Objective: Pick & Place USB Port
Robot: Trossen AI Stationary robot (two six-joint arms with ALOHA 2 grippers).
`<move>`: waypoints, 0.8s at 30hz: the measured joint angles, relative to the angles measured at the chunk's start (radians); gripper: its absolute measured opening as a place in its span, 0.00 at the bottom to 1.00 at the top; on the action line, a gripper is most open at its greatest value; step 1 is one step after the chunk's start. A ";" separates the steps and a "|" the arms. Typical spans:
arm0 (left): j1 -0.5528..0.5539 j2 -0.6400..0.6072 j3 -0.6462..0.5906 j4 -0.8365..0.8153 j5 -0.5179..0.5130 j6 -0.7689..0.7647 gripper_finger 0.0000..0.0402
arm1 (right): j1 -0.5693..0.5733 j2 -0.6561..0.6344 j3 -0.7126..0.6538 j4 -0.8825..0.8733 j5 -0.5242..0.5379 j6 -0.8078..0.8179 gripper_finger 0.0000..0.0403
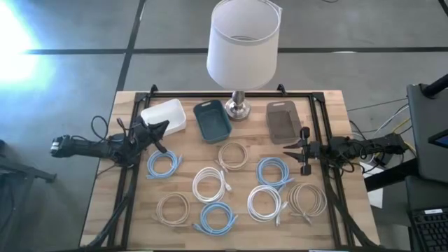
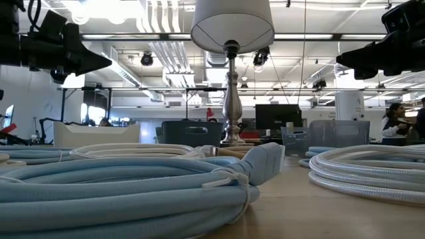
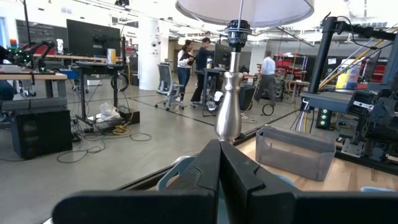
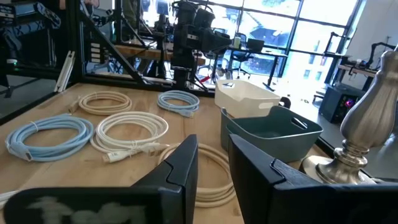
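Observation:
Several coiled USB cables lie flat on the wooden table: light blue ones (image 1: 163, 164) (image 1: 274, 170) (image 1: 215, 217), white ones (image 1: 210, 183) (image 1: 266, 203) and beige ones (image 1: 234, 155) (image 1: 308, 198) (image 1: 173, 208). My left gripper (image 1: 162, 127) (image 3: 219, 146) is shut and hangs in the air beside the white bin (image 1: 164, 115), above the table's left part. My right gripper (image 1: 288, 150) (image 4: 211, 146) is open and hovers at the table's right side, pointing toward the beige coil (image 4: 205, 174) and the blue coil next to it. Neither gripper holds anything.
Along the far edge stand a white bin, a teal bin (image 1: 212, 119) and a grey see-through bin (image 1: 283, 120), with a lamp (image 1: 241, 42) on a metal foot (image 1: 238, 106) between them. A black frame (image 1: 318, 140) runs around the table. People stand in the room behind.

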 joint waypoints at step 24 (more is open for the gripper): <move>0.000 0.000 0.000 0.000 0.000 0.000 0.03 | 0.000 0.000 0.000 0.000 0.000 0.000 0.21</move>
